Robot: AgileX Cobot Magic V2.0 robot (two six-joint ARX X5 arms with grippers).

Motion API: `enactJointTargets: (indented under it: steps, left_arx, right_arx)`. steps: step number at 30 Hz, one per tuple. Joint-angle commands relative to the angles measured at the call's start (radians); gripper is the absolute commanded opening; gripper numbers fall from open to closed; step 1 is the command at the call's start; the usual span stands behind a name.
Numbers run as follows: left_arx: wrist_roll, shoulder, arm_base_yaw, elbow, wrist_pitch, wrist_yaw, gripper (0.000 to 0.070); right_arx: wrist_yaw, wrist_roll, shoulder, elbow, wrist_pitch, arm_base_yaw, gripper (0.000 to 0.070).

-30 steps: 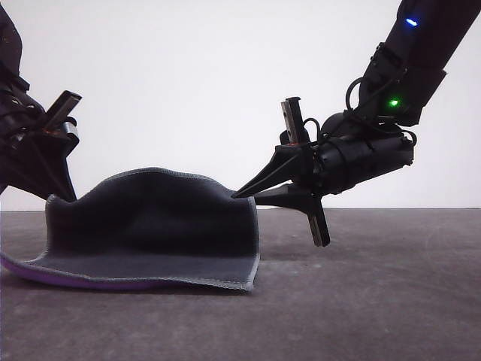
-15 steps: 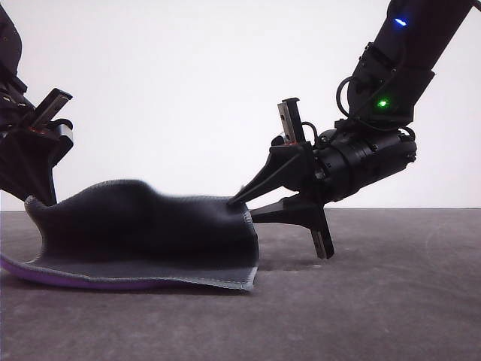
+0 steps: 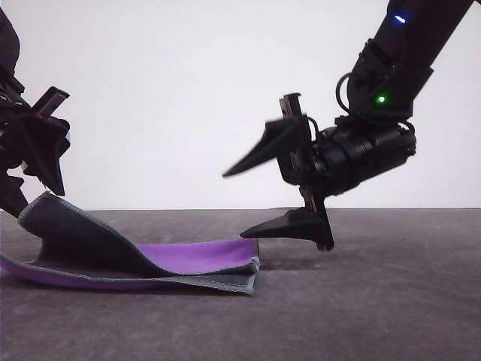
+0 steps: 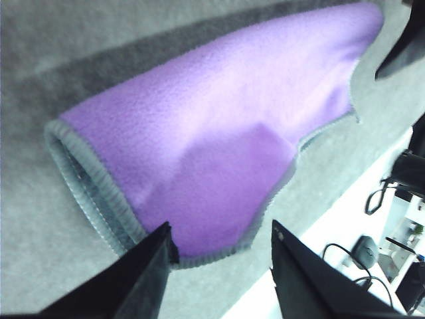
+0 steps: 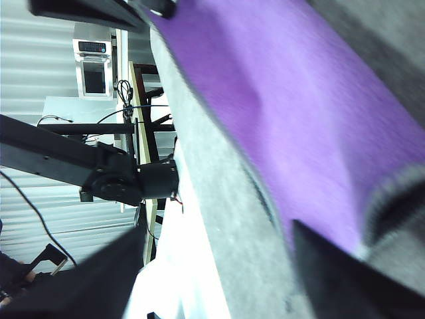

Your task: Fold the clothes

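Fingers on our left gripper (image 3: 26, 180) stand parted at the far left of the front view, with the raised dark grey corner of the cloth (image 3: 143, 259) curling up just beneath their tips; we cannot tell from that view whether a tip touches the fabric. From our left wrist camera the two black fingers (image 4: 143, 279) sit apart with the cloth's near stitched edge between them.

We see the cloth lying on the grey table (image 3: 361, 301), left of centre, its dark face draped down from the raised corner onto the bright purple face, which shows flat toward the right. A pale stitched edge runs round it.

Further right, our right gripper (image 3: 237, 203) hangs with its jaws spread wide, one finger pointing down and left, the other low, just off the cloth's right edge and clear of it. Our right wrist camera shows purple fabric, blurred.
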Motion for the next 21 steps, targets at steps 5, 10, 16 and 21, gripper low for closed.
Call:
enactJointTargets:
  steps: [5,10,16,21]
  left_arx:
    - [0.022,0.0,0.002,0.049,-0.044,0.015,0.0434]
    - [-0.015,-0.044,0.003,0.049,-0.048,-0.03,0.0528]
    - [-0.025,-0.14,0.005,0.049,-0.048,-0.046,0.0521]
    - [-0.017,-0.208,0.025,0.059,-0.035,-0.047,0.0521]
  right_arx:
    - [0.078,-0.068,-0.067,0.079,-0.063,-0.008,0.0504]
    - [0.091,-0.073,-0.071,0.122,-0.099,-0.011,0.0567]
    - [0.126,-0.099,-0.071,0.127,-0.135,-0.012,0.057]
    - [0.304,-0.137,-0.071,0.127,-0.242,-0.011,0.057]
